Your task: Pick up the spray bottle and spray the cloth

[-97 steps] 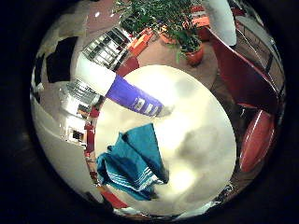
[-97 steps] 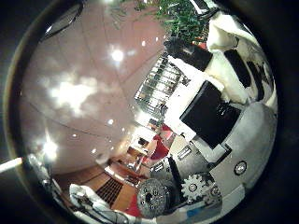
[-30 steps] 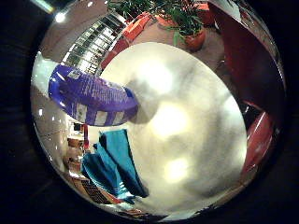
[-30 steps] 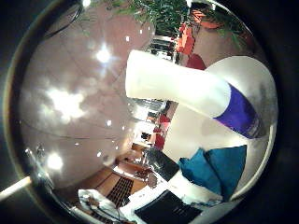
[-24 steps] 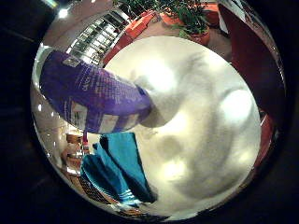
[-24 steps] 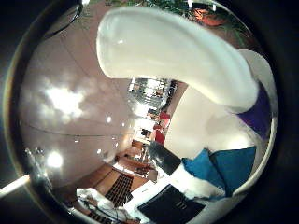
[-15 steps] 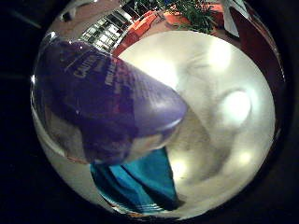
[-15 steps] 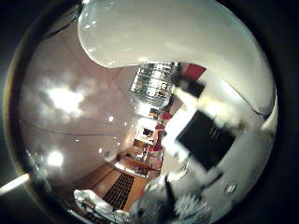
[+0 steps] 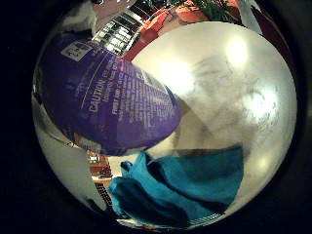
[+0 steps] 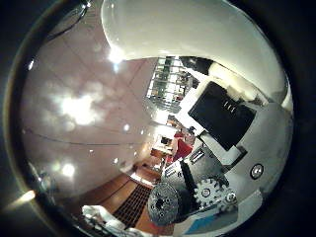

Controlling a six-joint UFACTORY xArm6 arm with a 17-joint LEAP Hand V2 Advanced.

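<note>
The spray bottle is right against my palm. Its purple labelled body [image 9: 107,92] fills much of the little finger side view, and its white upper part [image 10: 197,34] arches across the thumb side view. A crumpled teal cloth [image 9: 185,185] lies on the round white table [image 9: 229,87] just beside the bottle's base. My right hand [image 10: 222,148] shows black and white fingers [image 10: 222,113] and gears curled in beside the bottle's white part.
Past the table's far edge are red seats [image 9: 156,22], potted plants [image 9: 209,7] and a shelving rack [image 9: 122,24]. The thumb side view looks up at a ceiling with bright lights [image 10: 79,108].
The palm has closed in on the bottle, which has grown to fill the views. The fingers, low and out of the way a second ago, have swung in beside the bottle.
</note>
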